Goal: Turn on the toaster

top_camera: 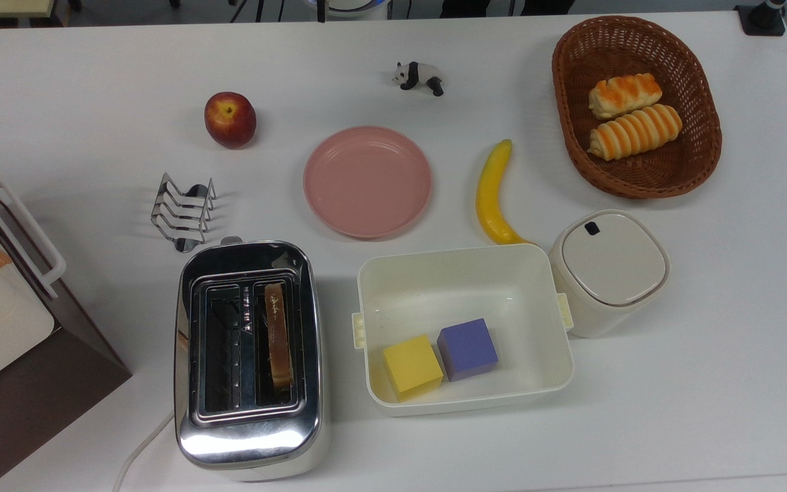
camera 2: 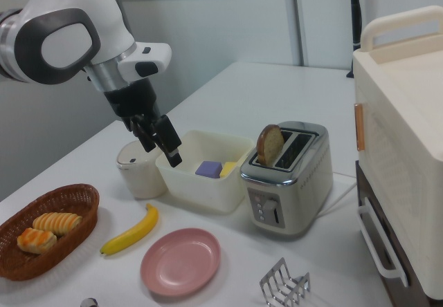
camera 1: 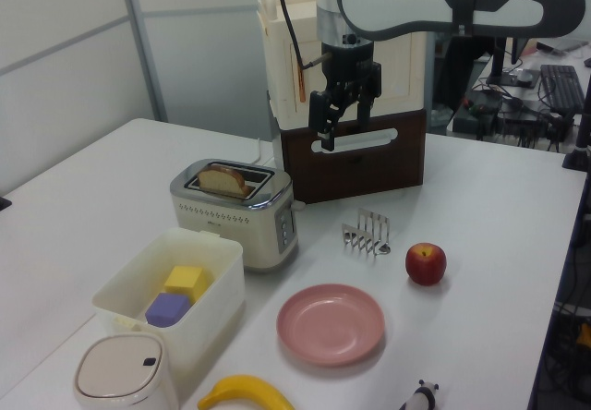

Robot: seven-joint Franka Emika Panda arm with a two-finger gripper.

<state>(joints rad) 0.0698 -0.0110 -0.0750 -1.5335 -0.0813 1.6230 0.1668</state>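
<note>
Toaster (top_camera: 249, 359) sits lower left in the top view on the white table (top_camera: 708, 342), long axis running up-frame, bread (top_camera: 278, 336) in one slot. Left view: my gripper (camera 1: 343, 114) hangs at upper centre, fingers fully open and empty, toaster below-left. Right view: lever panel (camera 2: 268, 209) at centre, facing the camera; gripper (camera 2: 160, 143) well left above the tub (camera 2: 201, 182), a white-walled room behind.

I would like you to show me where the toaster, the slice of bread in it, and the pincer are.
toaster (camera 2: 287, 196): right view, on its front panel.
slice of bread (camera 2: 268, 144): right view, on the crust standing out of the slot.
pincer (camera 2: 160, 143): right view, midway between its fingertips.
</note>
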